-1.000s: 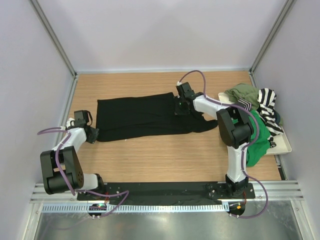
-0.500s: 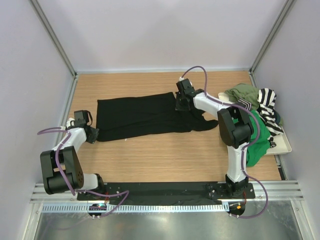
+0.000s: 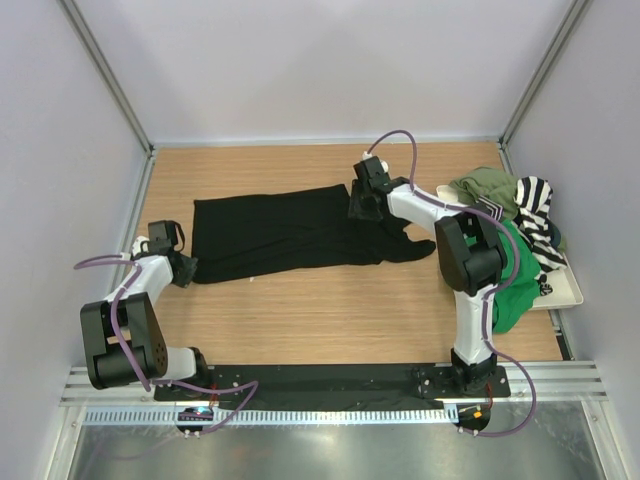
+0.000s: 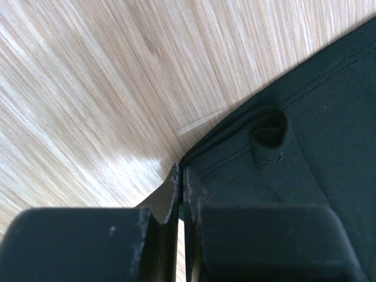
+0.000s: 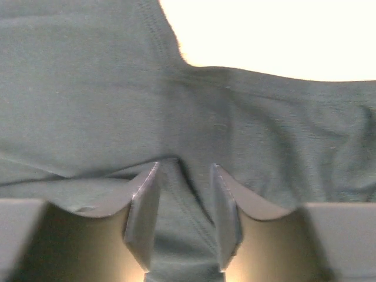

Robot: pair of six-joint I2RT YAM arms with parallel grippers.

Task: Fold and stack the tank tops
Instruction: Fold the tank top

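The soft black top [image 3: 275,235], hem stitched, lies long and flat mid-table [image 3: 330,310] on pale wood grain, its near-left corner clamped in the left gripper [image 3: 188,268], the right gripper [image 5: 183,176] parted astride a fabric ridge.

I count four tank tops: one black tank top [image 3: 280,235], one olive tank top [image 3: 490,188], one striped tank top [image 3: 540,215] and one green tank top [image 3: 515,290]. There is one wooden table [image 3: 300,310] and one white tray [image 3: 568,290]. Two robot arms, left arm [image 3: 140,290] and right arm [image 3: 465,260], carry two grippers: left gripper [image 3: 190,268], right gripper [image 3: 357,212].
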